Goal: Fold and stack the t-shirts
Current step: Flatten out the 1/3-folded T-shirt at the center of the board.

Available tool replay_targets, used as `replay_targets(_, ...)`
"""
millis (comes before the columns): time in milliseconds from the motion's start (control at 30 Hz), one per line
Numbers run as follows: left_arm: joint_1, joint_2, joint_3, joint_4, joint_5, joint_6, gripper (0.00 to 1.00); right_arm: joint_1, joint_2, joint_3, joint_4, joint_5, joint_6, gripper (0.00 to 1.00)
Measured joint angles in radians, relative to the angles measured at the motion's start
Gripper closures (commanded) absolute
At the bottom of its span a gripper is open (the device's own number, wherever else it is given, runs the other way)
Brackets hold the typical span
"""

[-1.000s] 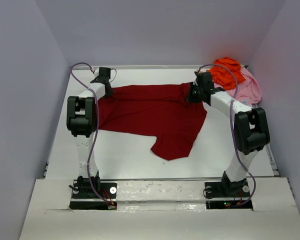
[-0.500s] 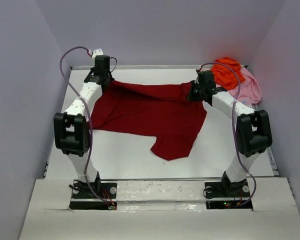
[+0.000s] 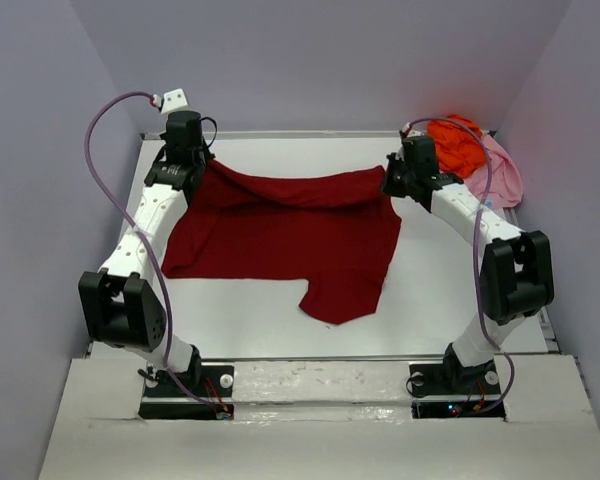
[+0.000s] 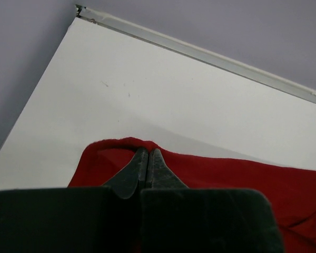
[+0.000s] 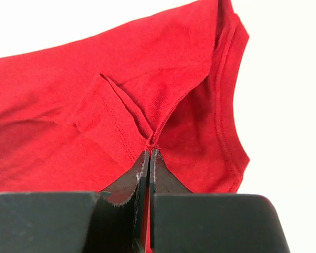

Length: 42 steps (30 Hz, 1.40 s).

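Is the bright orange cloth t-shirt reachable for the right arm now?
Likely yes: the orange t-shirt lies close beside the right gripper, nothing between, but its jaws grip the dark red cloth t-shirt.

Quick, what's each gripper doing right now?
Left gripper: closed on the dark red t-shirt.
Right gripper: closed on the dark red t-shirt too.

Left wrist view: the dark red shirt (image 4: 242,174) runs off the right edge and ducks behind the body of the left pincer (image 4: 148,153). Right wrist view, same deal: it spills off the left edge and the right pincer (image 5: 149,154) hides the pinched bit. Up top you only get a slice of the light pink shirt (image 3: 503,178); the orange shirt (image 3: 458,146) and right arm (image 3: 460,208) block the rest.
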Motion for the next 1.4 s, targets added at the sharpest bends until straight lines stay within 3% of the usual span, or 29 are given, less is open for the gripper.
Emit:
replay_targets(467, 0.0, -0.191, -0.091, 0.027, -0.019, 0.016, 1.0, 0.0, -0.099, 0.086, -0.035, 0.061, -0.029, 1.0)
replay_targets(667, -0.024, -0.265, -0.099, 0.016, -0.029, 0.038, 1.0, 0.0, -0.125, 0.253, -0.116, 0.106, -0.061, 1.0)
replay_targets(900, -0.043, -0.489, -0.1, 0.017, -0.033, 0.053, 1.0, 0.0, -0.249, 0.401, -0.172, 0.154, -0.082, 1.0)
replay_targets(1100, -0.043, -0.596, -0.067, -0.001, -0.027, 0.053, 1.0, 0.0, -0.375, 0.432, -0.204, 0.18, -0.08, 1.0)
replay_targets(1400, -0.042, -0.613, 0.033, -0.089, 0.029, 0.052, 1.0, 0.0, -0.381, 0.627, -0.31, 0.222, -0.099, 1.0)
